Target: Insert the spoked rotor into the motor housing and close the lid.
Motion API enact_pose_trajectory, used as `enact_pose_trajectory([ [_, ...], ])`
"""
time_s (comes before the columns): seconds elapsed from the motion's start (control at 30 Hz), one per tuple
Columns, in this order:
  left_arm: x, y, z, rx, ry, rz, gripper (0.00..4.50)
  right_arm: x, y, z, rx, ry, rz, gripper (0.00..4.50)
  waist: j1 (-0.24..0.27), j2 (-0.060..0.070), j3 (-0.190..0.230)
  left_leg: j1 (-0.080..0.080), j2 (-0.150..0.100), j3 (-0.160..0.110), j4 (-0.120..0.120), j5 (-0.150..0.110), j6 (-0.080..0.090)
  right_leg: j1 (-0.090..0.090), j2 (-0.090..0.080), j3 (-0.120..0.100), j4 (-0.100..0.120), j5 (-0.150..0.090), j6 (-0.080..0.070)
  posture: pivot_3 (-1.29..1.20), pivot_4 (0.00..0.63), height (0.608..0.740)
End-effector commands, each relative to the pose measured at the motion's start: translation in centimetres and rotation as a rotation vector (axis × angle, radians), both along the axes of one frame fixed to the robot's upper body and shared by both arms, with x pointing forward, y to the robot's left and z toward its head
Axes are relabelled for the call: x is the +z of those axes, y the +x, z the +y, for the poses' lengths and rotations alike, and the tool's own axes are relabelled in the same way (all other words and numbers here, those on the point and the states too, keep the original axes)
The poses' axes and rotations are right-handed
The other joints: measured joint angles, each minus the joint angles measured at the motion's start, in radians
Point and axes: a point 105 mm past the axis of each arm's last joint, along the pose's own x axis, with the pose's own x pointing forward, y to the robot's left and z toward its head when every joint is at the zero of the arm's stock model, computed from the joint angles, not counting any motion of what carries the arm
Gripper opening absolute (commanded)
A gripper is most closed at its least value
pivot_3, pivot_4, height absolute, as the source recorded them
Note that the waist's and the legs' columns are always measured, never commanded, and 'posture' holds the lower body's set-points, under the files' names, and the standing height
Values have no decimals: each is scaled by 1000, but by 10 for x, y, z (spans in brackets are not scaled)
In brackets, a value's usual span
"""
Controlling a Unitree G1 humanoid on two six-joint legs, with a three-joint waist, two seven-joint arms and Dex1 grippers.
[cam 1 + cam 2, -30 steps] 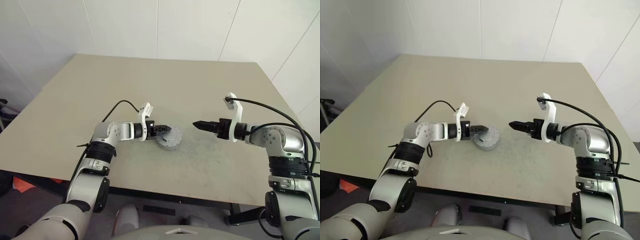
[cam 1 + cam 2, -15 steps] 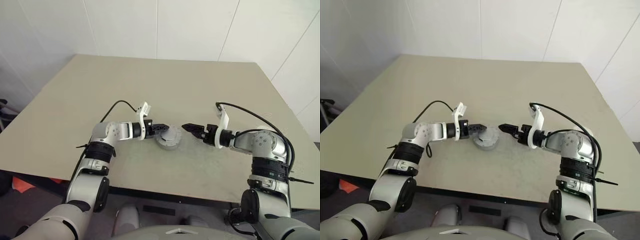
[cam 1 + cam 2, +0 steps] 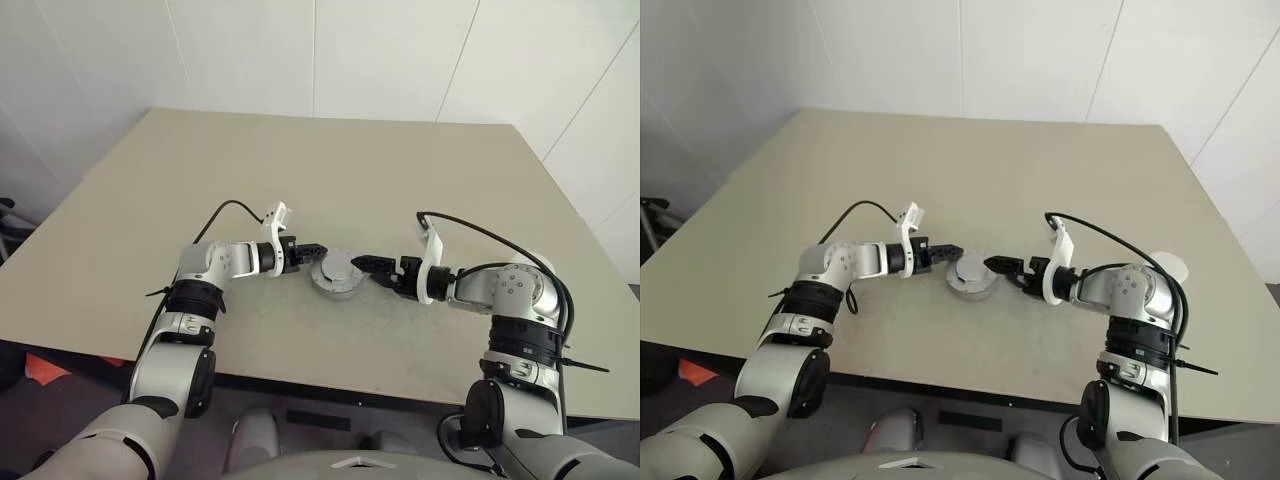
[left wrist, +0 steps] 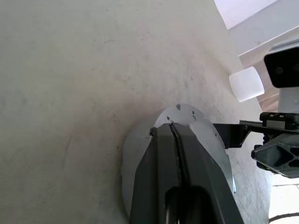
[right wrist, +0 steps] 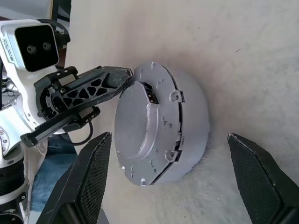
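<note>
While the lid point(image 5: 154, 121) covers the motor housing point(image 5: 191, 135), left gripper point(image 3: 318, 249) is clenched, right gripper point(image 3: 362, 263) spread.

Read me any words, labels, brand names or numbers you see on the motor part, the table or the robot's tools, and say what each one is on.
None can be read.
The closed grey motor housing shows only screws and tabs, no print.
The table is blank.
The left tool and right tool carry no legible markings.
</note>
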Motion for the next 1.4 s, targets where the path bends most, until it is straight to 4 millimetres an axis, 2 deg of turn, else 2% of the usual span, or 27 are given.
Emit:
enact_pose_trajectory([
  [0.03, -2, 0, 1, 1, 22, 7, 0, 4, -4, 11, 42, 17, -12, 4477, 0, 0, 0, 0, 0, 0, 0, 0, 0, 0, 0, 0, 0, 0, 0, 0, 0, 740],
  [0.27, 4, 0, 0, -9, -8, -8, 0, 10, -1, 14, 32, 55, -20, 4477, 0, 0, 0, 0, 0, 0, 0, 0, 0, 0, 0, 0, 0, 0, 0, 0, 0, 740],
  [0.67, 5, 3, 0, -2, -5, -17, 0, 11, 8, 40, -5, 138, -14, 4477, 0, 0, 0, -7, 0, 0, 0, 1, -2, -9, 0, 0, 3, 0, 0, 0, 0, 740],
  [0.77, 5, 3, 1, -2, -2, -20, 0, 4, 13, 38, -39, 130, 2, 3930, -1, 0, 0, -7, 0, 0, 0, 1, -2, -9, 0, 0, 3, 0, 0, 0, 0, 740],
  [0.9, 5, 4, 2, 2, -1, -22, 0, 2, 15, 36, -43, 127, 4, 2591, -1, 0, 0, -7, 0, 0, 0, 2, -3, -9, 0, 0, 4, 0, 1, 0, 0, 740],
  [0.97, 5, 5, 2, 4, -1, -23, 0, 2, 16, 35, -43, 114, -2, 2149, 1, 0, 0, -7, 0, 0, 0, 2, -3, -9, 0, 0, 5, 0, 1, 0, 0, 740],
  [1.23, 5, 9, 9, 45, -12, -34, 0, 3, 19, 28, -77, 117, 3, 2113, 2, 0, 0, -7, 0, 0, 0, 3, -4, -10, 0, 0, 10, 0, 1, 0, 0, 740],
  [1.33, 16, 22, 27, 144, -68, -67, 0, 10, 32, 23, -152, 182, -2, 2113, 1, 0, 0, -7, 0, 0, 0, 3, -5, -13, 0, 0, 13, 0, 1, 0, 0, 740],
  [1.4, 28, 36, 47, 261, -122, -116, 0, 21, 45, 17, -232, 253, -27, 2113, 1, 1, 1, -8, 0, -1, 0, 5, -7, -15, 0, 0, 15, 0, 0, 0, 0, 740],
])
